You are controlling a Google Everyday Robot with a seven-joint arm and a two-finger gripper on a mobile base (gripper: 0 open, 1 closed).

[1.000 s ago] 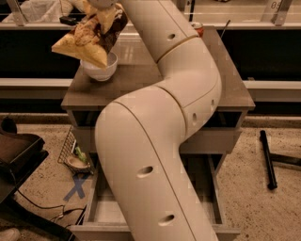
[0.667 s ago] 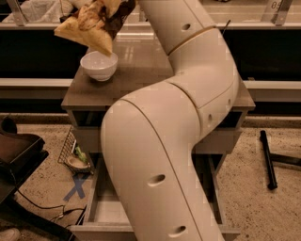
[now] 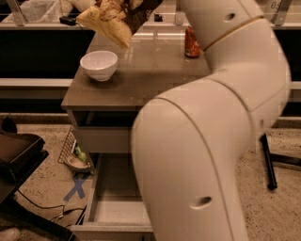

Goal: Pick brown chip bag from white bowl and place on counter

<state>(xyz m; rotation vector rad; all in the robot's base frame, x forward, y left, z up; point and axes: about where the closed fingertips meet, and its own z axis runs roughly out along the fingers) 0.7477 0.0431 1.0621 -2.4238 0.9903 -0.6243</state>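
The brown chip bag hangs in the air at the top of the camera view, above the counter and up and to the right of the white bowl. Its yellow-tan end points down-left and its dark brown part lies toward the arm. My gripper is at the top edge of the frame, mostly cut off, shut on the bag's upper part. The bowl stands empty on the counter's left side. My large white arm fills the right half of the view and hides the counter's right part.
A red soda can stands at the counter's back right. A lower drawer of the cabinet is pulled open. A black chair is at the left, a wire basket beside the cabinet, and a black pole on the floor at the right.
The bag has been lifted out of the bowl and carried up and to the right. The bowl now stands empty on the counter.
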